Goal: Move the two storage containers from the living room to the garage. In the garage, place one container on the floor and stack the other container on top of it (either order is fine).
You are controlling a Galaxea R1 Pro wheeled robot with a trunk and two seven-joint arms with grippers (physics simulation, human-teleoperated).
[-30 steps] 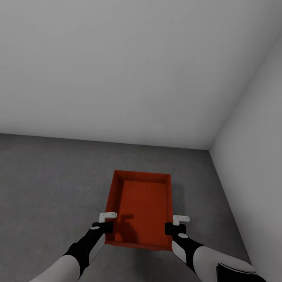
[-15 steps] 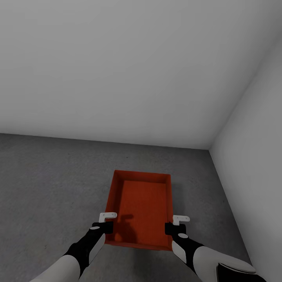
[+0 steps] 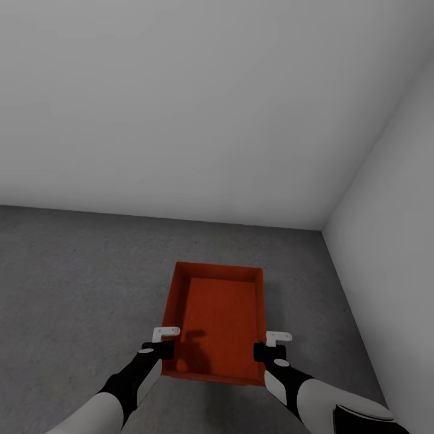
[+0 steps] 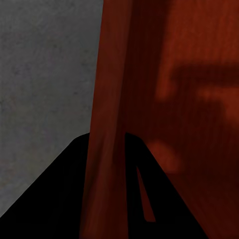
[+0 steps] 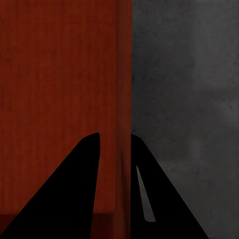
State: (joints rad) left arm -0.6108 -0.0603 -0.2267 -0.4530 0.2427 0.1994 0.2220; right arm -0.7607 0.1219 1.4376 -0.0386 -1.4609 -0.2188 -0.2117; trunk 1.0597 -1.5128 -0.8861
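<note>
One orange-red storage container [image 3: 220, 313] lies lengthwise in front of me over the dark grey garage floor [image 3: 72, 271], its open top up and nothing inside. My left gripper [image 3: 161, 348] is shut on its left side wall near the near corner. In the left wrist view that wall [image 4: 107, 89] runs between the two dark fingers of the left gripper [image 4: 107, 142]. My right gripper [image 3: 266, 349] is shut on the right side wall [image 5: 123, 74], which passes between the fingers of the right gripper [image 5: 115, 137]. Whether the container rests on the floor or hangs just above it I cannot tell.
A plain pale grey wall [image 3: 181, 108] stands behind the container, and a second wall [image 3: 398, 211] closes the right side, meeting it in a corner at the back right. Open floor stretches to the left.
</note>
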